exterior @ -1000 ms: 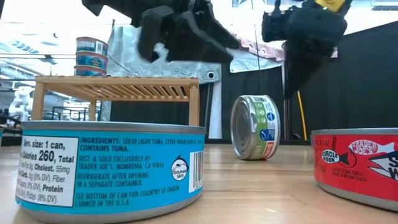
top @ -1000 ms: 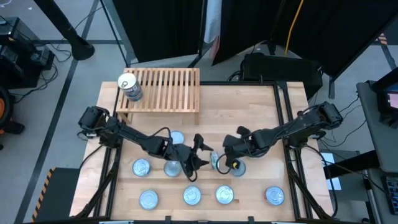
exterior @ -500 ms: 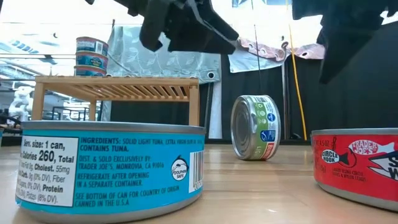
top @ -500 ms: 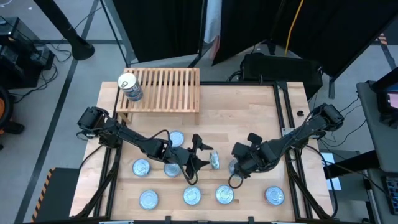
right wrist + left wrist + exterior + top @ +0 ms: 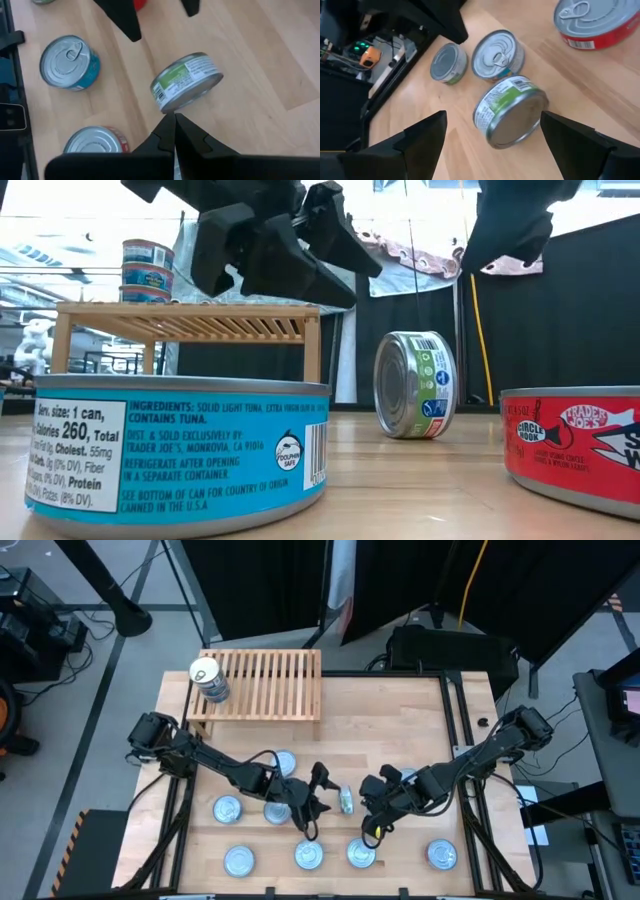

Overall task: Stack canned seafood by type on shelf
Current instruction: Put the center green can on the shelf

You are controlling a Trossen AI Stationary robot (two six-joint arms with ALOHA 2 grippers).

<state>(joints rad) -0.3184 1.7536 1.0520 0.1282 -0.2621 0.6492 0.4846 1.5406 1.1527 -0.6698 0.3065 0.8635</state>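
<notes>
High view: green-labelled can (image 5: 346, 802) lies on its edge mid-desk between the left gripper (image 5: 318, 795), jaws spread wide just left of it, and the right gripper (image 5: 370, 810), fingers pressed together; shelf (image 5: 270, 682) far left carries stacked cans (image 5: 208, 679)

Robotics lab or studio, black curtain backdrops (image 5: 420, 580) at the far side, loose cables on grey floor (image 5: 60, 670), yellow cord (image 5: 470, 580), pale butcher-block wooden worktable (image 5: 390, 720) on a black frame
</notes>
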